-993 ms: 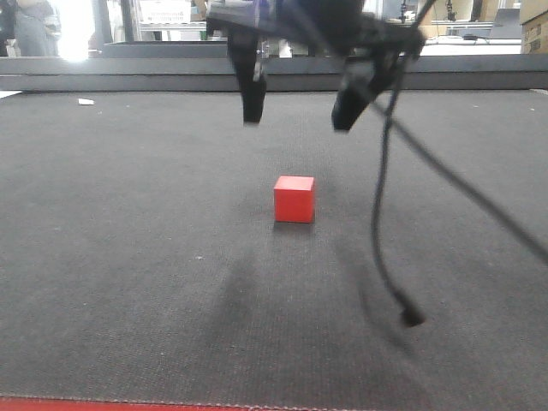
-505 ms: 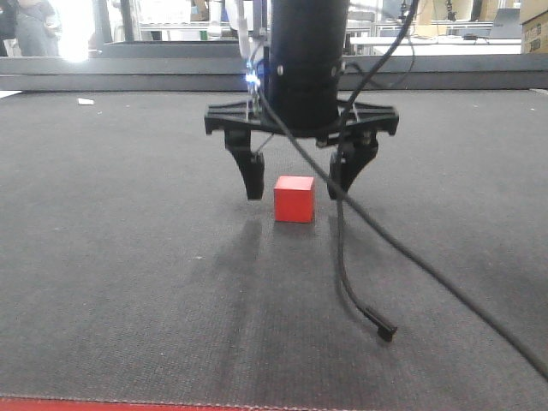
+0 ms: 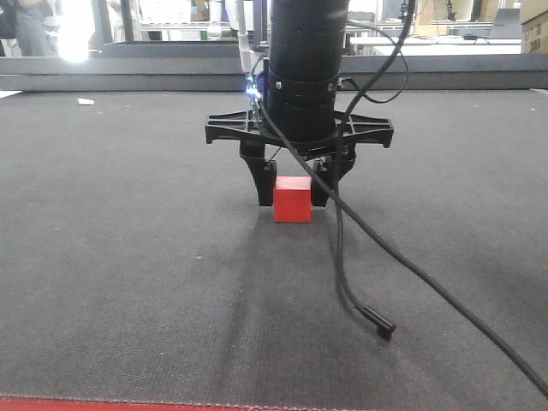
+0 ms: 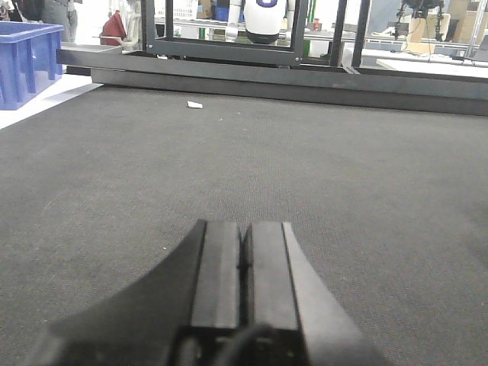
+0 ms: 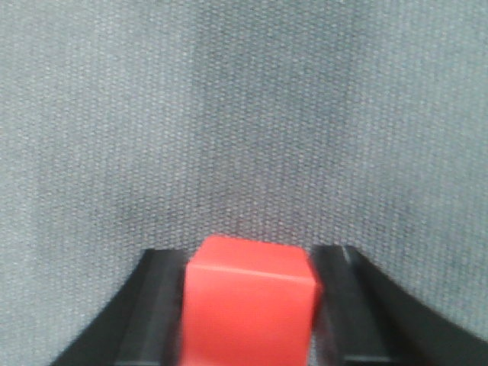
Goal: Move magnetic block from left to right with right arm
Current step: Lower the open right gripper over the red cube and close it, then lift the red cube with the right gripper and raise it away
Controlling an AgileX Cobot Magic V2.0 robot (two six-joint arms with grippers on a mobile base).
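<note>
The magnetic block (image 3: pixel 292 199) is a small red cube resting on the dark grey mat (image 3: pixel 128 257) near the middle of the front view. My right gripper (image 3: pixel 293 204) has come straight down over it, with a black finger pressed against each side of the cube at mat level. Seen from the right wrist, the block (image 5: pixel 248 301) fills the space inside the right gripper (image 5: pixel 250 255), shut on it. My left gripper (image 4: pixel 244 226) hovers well above bare mat, its two pads pressed together with nothing between them.
A loose black cable (image 3: pixel 381 327) hangs from the right arm and ends in a plug just above the mat, right of the block. A raised dark rail (image 3: pixel 128 73) runs along the far edge. A blue crate (image 4: pixel 27 53) stands far left, and a white scrap (image 4: pixel 195 105) lies near the rail.
The right gripper dropped from high above the block to mat level with its fingers spread, then closed them in against the cube's sides. The block barely moved.
</note>
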